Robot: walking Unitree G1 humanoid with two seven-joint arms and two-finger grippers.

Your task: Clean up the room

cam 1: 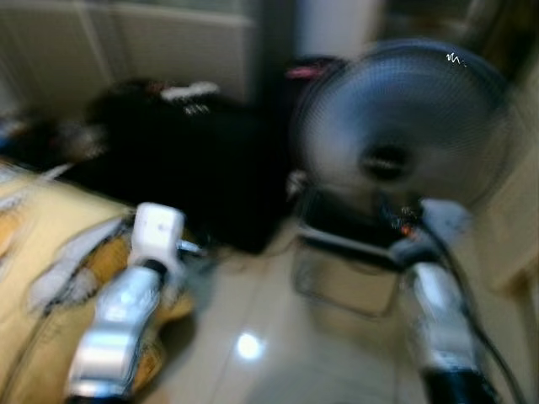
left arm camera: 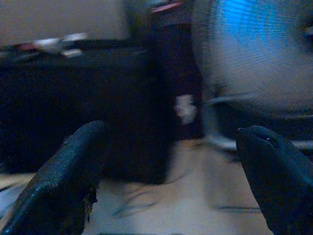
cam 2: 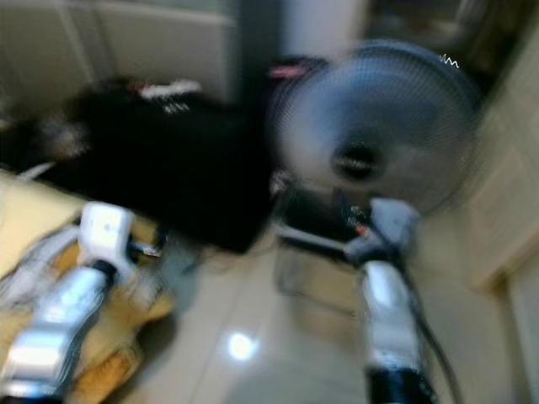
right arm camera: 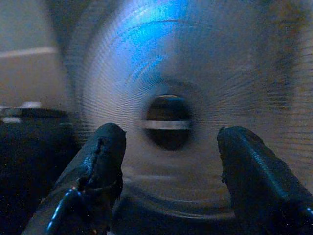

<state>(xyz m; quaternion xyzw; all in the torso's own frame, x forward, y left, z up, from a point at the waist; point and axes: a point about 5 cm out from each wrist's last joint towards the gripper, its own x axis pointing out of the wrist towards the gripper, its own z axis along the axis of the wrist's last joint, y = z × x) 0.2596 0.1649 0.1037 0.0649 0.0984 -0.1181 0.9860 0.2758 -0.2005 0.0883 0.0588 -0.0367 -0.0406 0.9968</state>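
Observation:
The frames are blurred by motion. A round floor fan [cam 1: 402, 126] with a grey grille stands ahead on the right, on the tiled floor. My right gripper [right arm camera: 168, 147] is open with nothing between its fingers and points straight at the fan's dark hub [right arm camera: 167, 121]. My left gripper [left arm camera: 168, 161] is open and empty too, facing a low black cabinet [left arm camera: 73, 103] with the fan's grille [left arm camera: 254, 54] at the side. In the eye views my left arm [cam 1: 135, 295] reaches over a yellow bedcover [cam 1: 50, 236] and my right arm [cam 1: 438, 311] rises toward the fan.
Small white items lie on top of the black cabinet. A wire-frame stand [cam 1: 345, 269] sits under the fan. Pale wall panels [cam 1: 126, 42] close the back. Shiny tiled floor [cam 1: 253, 353] lies between my arms.

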